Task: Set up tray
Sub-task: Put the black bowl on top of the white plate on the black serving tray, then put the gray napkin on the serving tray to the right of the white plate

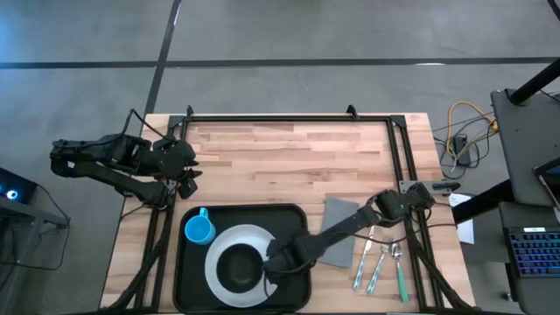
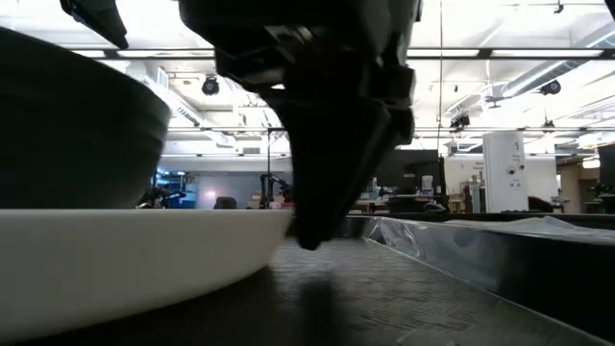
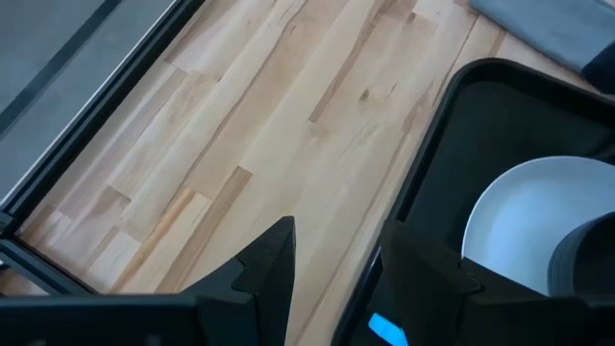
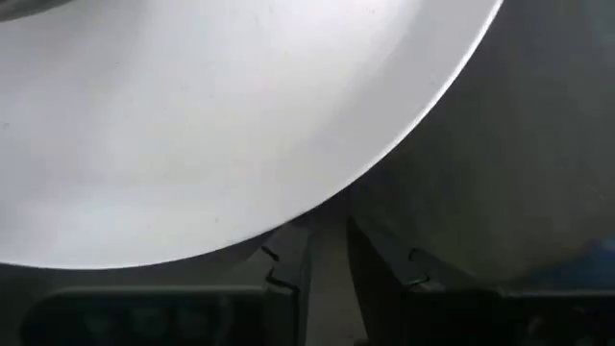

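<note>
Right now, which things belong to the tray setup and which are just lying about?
In the job: tray, white plate, dark bowl, blue cup, grey napkin, cutlery, right gripper.
Lying about: cables, keyboard.

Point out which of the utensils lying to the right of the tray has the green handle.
The rightmost utensil, farthest from the tray: its handle is green, while the two utensils to its left have light teal-blue patterned handles.
</note>
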### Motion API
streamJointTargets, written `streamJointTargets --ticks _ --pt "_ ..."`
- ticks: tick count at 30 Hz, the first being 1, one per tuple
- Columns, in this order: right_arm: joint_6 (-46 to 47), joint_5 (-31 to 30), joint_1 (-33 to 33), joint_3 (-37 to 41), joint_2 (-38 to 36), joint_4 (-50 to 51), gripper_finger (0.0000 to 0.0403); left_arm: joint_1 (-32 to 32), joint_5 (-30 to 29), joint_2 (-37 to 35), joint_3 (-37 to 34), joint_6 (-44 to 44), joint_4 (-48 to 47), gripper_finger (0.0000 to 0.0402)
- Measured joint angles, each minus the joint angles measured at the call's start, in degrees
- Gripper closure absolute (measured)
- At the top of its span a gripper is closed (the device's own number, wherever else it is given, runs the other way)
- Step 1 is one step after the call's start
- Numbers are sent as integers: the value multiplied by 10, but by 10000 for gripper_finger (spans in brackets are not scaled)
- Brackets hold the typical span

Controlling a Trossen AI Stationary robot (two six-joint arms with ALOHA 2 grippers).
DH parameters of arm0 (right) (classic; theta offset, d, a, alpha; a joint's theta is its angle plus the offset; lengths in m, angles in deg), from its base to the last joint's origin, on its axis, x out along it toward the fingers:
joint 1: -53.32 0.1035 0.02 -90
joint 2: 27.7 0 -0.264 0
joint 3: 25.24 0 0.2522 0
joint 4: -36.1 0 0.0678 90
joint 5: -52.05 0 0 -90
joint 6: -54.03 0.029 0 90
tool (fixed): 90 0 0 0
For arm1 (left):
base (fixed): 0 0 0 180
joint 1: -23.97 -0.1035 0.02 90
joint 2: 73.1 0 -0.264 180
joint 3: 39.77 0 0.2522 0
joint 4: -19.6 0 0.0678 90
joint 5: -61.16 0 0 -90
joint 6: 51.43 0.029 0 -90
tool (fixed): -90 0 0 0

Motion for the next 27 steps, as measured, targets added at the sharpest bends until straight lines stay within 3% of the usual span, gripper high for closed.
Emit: streamJointTargets --ticks 9,14,19,27 --pt "-13 0 -3 0 0 18 344 0 0 0 0 0 0 265" --pt "44 -23 4 1 -3 85 344 0 0 0 -3 0 0 265" --pt "142 -31 15 0 -26 143 344 0 0 0 -3 0 1 265" --pt "383 -31 44 6 -62 275 343 0 0 0 -3 -4 6 265"
